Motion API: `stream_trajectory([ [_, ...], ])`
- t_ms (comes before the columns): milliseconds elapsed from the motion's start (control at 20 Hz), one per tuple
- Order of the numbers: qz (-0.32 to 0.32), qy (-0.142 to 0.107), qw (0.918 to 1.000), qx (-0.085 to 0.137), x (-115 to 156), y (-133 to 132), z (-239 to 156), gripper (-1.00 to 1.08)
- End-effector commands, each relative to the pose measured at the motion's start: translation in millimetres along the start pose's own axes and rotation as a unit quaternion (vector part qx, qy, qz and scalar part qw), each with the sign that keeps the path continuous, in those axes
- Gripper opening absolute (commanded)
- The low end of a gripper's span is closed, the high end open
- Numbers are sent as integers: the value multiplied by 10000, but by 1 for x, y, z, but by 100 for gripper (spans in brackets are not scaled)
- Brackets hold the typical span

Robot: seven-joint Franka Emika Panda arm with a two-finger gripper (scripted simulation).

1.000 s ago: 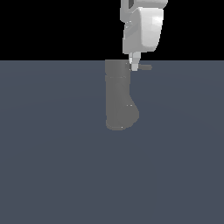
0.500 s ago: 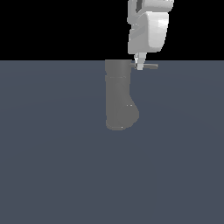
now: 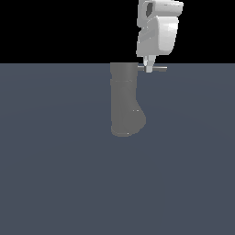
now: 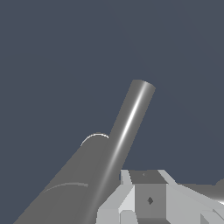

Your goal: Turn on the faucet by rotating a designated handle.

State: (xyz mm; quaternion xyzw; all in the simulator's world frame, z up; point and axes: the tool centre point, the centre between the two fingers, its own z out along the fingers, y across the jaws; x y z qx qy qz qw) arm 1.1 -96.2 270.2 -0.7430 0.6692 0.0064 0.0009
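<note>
The faucet is a matte grey upright cylinder, bulging wider at its lower end, in the middle of the exterior view. Its handle is a thin light-grey rod jutting from the top toward the exterior view's right. My white gripper hangs straight down from above, its fingertips against the rod close to the body; the fingers look shut and hold nothing. In the wrist view the handle runs as a shiny rod past the grey body, with my fingertips right beside it.
The faucet stands on a flat dark blue-grey floor that fills the lower part of the exterior view. The background behind it is black. No other objects show.
My gripper and arm have shifted a little toward the exterior view's right along the rod. The handle's visible tip reaches slightly further right than one second ago.
</note>
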Motion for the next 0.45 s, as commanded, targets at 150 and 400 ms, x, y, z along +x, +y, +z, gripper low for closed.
stream_trajectory([
  [150,265,51,9996,37,42,-5,-1,-100],
  [400,291,52,9996,38,52,-11,-1,-100],
])
